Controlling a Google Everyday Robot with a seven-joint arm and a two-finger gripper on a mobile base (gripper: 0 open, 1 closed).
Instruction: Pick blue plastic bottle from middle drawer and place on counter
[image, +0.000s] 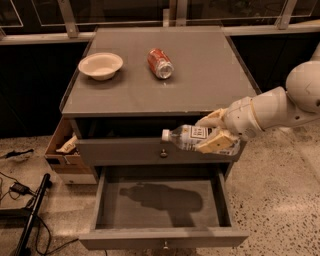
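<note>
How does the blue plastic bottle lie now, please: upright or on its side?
On its side, cap pointing sideways, the blue plastic bottle is held by the gripper above the open middle drawer.
</note>
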